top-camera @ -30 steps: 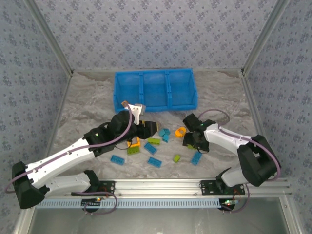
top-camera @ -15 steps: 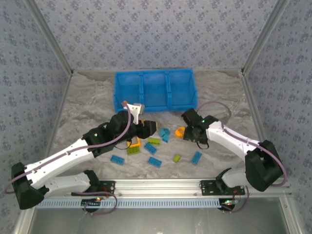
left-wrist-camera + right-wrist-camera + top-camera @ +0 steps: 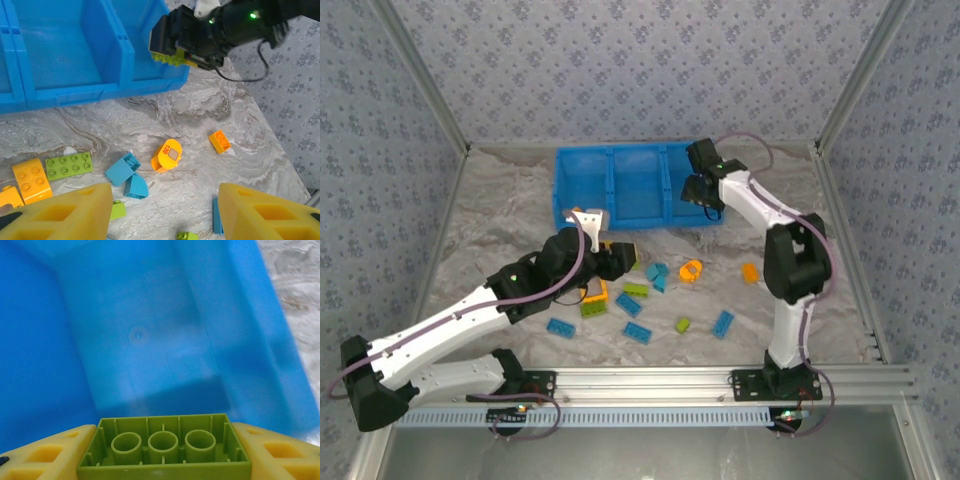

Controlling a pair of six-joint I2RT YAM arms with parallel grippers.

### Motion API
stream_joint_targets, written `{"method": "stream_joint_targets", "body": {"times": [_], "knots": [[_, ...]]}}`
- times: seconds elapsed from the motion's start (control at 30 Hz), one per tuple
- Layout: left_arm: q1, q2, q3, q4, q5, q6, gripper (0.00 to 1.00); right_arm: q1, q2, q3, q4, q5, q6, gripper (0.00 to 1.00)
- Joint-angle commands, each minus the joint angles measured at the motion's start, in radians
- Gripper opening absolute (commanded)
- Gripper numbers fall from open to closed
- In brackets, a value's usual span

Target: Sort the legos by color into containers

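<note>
Blue bin (image 3: pixel 650 218) holds 1 orange brick we can see, so sorting has barely begun. Our left gripper (image 3: pixel 160 212) hangs open over the legos (image 3: pixel 636 290) loose on the table (image 3: pixel 500 230). Our right gripper (image 3: pixel 703 192) grips 1 green brick (image 3: pixel 163 447) above the right compartment (image 3: pixel 150 340), whose bare floor its wrist view shows.

Bin (image 3: pixel 630 216) at back ctr of table (image 3: pixel 500 230), loose bricks (image 3: pixel 633 304) scattered in front, lone brick (image 3: pixel 750 272) further rt, right gripper (image 3: pixel 703 195) w/ held brick (image 3: pixel 163 450) over bin's rt compartment
</note>
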Motion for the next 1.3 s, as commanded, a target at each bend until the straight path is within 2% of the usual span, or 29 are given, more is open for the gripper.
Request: {"method": "stream_joint_targets", "body": {"times": [0.0,0.17,0.53,0.83,0.9,1.0,1.13,1.27], "knots": [[-0.008,-0.024,0.026,-0.051,-0.047,-0.021,0.57,-0.006,0.091,0.114,-0.069,-0.023,-0.022,0.6],[-0.008,-0.049,0.0,-0.102,-0.086,-0.065,0.56,-0.005,0.151,0.158,-0.086,-0.038,0.005,0.69],[-0.008,-0.077,-0.007,-0.134,-0.109,-0.068,0.56,0.022,0.145,0.165,-0.151,0.012,0.058,0.78],[-0.008,-0.074,0.005,-0.178,-0.144,-0.085,0.56,0.043,0.069,0.048,-0.161,0.045,0.147,0.73],[-0.008,-0.068,0.022,-0.266,-0.21,-0.149,0.56,0.053,0.028,0.003,-0.141,0.058,0.161,0.73],[0.004,-0.054,0.044,-0.497,-0.316,-0.342,0.57,0.082,-0.078,-0.09,-0.023,0.072,0.135,0.77],[0.042,-0.065,-0.026,-0.589,-0.279,-0.559,0.58,0.14,-0.215,-0.178,0.16,0.113,0.002,0.81],[0.081,-0.031,-0.077,-0.616,-0.224,-0.706,0.58,0.161,-0.319,-0.251,0.29,0.103,-0.105,0.81]]}}
